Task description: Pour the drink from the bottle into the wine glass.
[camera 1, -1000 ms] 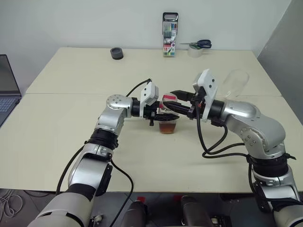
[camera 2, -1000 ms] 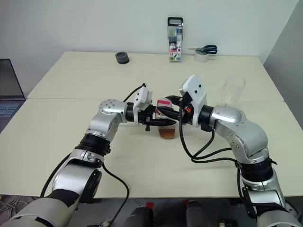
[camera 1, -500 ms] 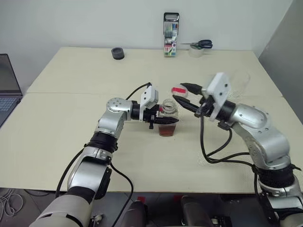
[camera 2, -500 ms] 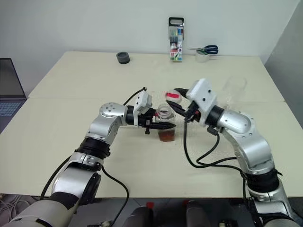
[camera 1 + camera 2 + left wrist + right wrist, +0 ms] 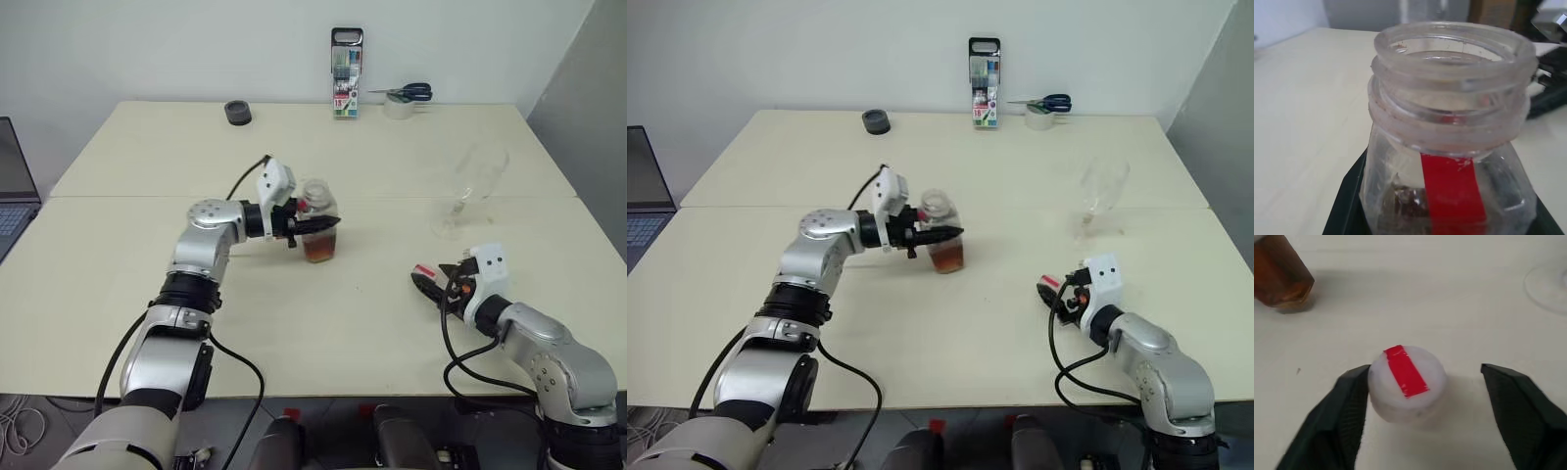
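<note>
The bottle is held off the table, slightly tilted, over the table's middle, its mouth uncapped, with the reddish-brown drink in its lower part. My left gripper is shut on the bottle from the left; the left wrist view shows the bottle's open neck and red label strip. The wine glass, clear and stemmed, stands to the back right. Near the front right, my right gripper is low at the table and open. The bottle's white cap with a red strip lies on the table between its fingers.
At the table's far edge stand a clear case of markers, blue scissors on a tape roll, and a dark round object. A laptop sits at the left edge. A seam crosses the table behind the bottle.
My right gripper lifted the cap off the bottle, carried it down to the right onto the table, and opened. My left gripper shifted the bottle slightly left.
</note>
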{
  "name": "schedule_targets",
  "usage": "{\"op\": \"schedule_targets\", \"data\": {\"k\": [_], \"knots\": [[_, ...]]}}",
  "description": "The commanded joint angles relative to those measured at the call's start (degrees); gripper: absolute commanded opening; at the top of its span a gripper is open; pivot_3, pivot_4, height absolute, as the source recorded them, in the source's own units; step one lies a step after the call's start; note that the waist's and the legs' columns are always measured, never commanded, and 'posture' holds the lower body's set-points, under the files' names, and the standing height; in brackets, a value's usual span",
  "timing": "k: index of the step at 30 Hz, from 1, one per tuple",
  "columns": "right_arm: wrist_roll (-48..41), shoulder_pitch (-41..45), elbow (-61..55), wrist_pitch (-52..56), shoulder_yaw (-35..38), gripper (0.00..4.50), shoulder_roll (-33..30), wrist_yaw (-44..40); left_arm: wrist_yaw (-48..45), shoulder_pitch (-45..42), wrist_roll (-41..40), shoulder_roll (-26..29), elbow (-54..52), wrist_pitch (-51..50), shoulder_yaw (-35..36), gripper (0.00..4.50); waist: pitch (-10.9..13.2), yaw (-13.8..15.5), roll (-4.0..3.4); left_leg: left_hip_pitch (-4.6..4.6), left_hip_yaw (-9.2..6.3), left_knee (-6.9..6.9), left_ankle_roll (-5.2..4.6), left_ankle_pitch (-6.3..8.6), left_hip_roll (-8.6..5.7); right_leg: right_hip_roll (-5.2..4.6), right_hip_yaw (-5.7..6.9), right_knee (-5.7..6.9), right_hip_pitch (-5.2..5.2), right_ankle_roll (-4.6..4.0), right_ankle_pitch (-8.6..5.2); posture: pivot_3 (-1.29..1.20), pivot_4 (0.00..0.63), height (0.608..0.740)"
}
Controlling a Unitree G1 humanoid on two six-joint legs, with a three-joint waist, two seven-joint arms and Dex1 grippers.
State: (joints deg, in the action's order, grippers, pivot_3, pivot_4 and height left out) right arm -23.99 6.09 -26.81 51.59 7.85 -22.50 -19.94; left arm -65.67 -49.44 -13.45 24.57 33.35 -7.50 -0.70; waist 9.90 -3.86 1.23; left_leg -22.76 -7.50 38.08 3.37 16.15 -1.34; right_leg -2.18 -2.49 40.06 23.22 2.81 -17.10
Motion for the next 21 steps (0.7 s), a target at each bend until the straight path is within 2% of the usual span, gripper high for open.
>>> {"op": "schedule_targets", "data": {"k": [1,4,8,12,14,17,21], "knots": [[8.9,-0.7,-0.9,-6.8,-5.8,4.50,-8.2,-1.1,5.9,-0.4,-0.7,3.6,-0.5,0.1,5.3,1.69,0.0,0.1,0.00,0.00,0.01,0.00,0.00,0.00,-0.03,-0.01,-0.01,-0.01,0.00,0.00,0.00,0.00,0.150,0.740],[16.7,-1.6,0.2,-14.0,-12.5,4.50,-14.7,-2.4,11.5,0.8,0.5,6.4,0.4,0.8,7.6,1.69,0.0,0.1,0.00,0.01,0.01,-0.03,0.01,0.00,-0.04,-0.02,0.02,-0.06,0.00,0.01,0.00,0.00,0.150,0.740],[22.6,-2.6,3.3,-19.1,-18.4,4.50,-19.5,-6.0,16.5,3.8,1.2,8.5,-1.0,0.9,9.5,1.69,0.0,0.2,0.01,-0.02,0.02,-0.04,0.04,-0.02,-0.02,-0.01,0.11,-0.06,-0.02,0.01,0.00,0.00,0.150,0.740],[23.8,-2.5,4.7,-22.4,-18.7,4.50,-19.8,-7.6,20.3,6.8,0.8,10.2,-3.5,-0.6,10.8,1.69,-0.2,0.6,0.37,0.00,0.00,-0.01,0.03,-0.01,-0.01,-0.03,0.13,-0.08,-0.09,0.01,0.00,0.00,0.150,0.740],[21.7,-1.6,4.4,-23.3,-16.6,4.50,-18.0,-8.4,22.1,7.6,0.7,10.7,-4.1,-1.2,11.5,1.69,-0.3,0.6,0.48,0.00,-0.03,-0.01,0.04,-0.02,0.04,-0.01,0.15,-0.08,-0.09,0.01,0.00,0.00,0.150,0.740],[13.0,0.8,0.7,-23.5,-13.4,4.50,-13.9,-13.1,26.7,8.0,1.2,11.6,-3.2,-1.7,13.0,1.69,-0.3,0.5,0.47,0.02,-0.05,-0.02,0.03,-0.02,0.07,0.01,0.10,-0.08,-0.07,0.01,0.00,0.00,0.150,0.740],[2.9,7.4,-2.7,-17.2,-13.9,4.50,-7.6,-16.5,32.1,7.5,1.9,12.3,-0.2,-2.0,14.5,1.69,-0.2,0.2,0.44,0.02,-0.05,0.00,0.03,-0.02,0.07,0.01,0.09,-0.07,-0.05,0.00,0.00,0.00,0.150,0.740]]}}
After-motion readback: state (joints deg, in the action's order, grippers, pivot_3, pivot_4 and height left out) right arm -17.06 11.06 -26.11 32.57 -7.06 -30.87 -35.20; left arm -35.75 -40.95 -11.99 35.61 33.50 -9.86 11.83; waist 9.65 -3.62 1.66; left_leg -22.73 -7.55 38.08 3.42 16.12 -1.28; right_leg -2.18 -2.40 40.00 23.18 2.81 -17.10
